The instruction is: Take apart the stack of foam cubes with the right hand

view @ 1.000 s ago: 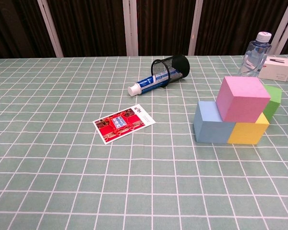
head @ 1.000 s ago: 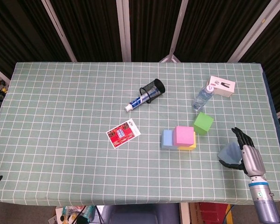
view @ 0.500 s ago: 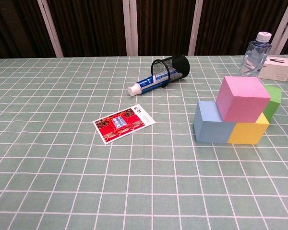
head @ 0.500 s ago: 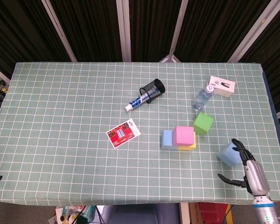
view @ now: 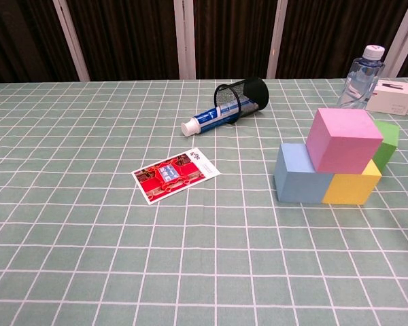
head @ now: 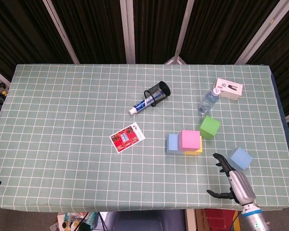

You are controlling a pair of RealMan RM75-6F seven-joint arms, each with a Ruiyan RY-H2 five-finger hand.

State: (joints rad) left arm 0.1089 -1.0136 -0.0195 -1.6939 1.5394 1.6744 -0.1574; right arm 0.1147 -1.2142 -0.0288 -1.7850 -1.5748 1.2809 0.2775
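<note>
The right hand (head: 236, 182), fingers (head: 220, 160) apart and seemingly empty, hovers near the table's front edge; the pink cube (head: 190, 139) lies up-left of them.

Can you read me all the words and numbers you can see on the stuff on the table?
Toothpaste tube: has printing on its blue side, too blurred to read.
Red card: a small mark at its white corner, too small to read.
White box: dark print on top, too small to read.
Water bottle: no label that can be read.
Foam cubes, such as the pink cube: no writing at all.
</note>
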